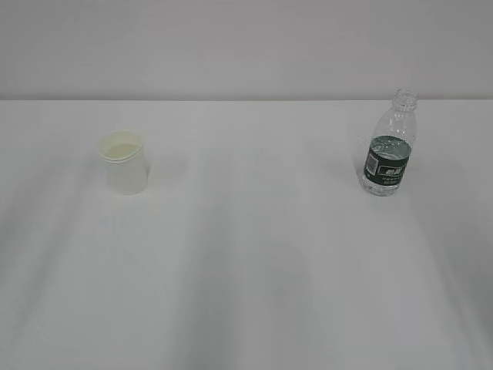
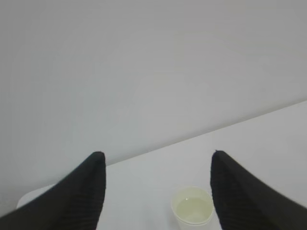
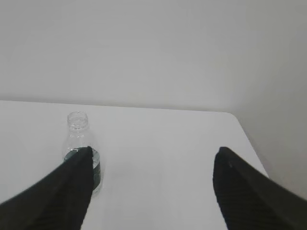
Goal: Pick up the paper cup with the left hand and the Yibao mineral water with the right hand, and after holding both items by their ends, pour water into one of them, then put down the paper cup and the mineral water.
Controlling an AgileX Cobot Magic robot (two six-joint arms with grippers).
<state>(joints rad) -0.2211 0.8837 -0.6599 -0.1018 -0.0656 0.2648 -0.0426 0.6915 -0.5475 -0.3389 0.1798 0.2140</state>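
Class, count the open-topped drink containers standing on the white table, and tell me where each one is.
2. The paper cup stands upright on the table's left side; the capless mineral water bottle stands upright on the right. Nothing seems hidden.

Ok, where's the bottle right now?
The bottle stands upright on the right side of the table in the exterior view, far from the cup at left; in the right wrist view it sits behind the left fingertip.
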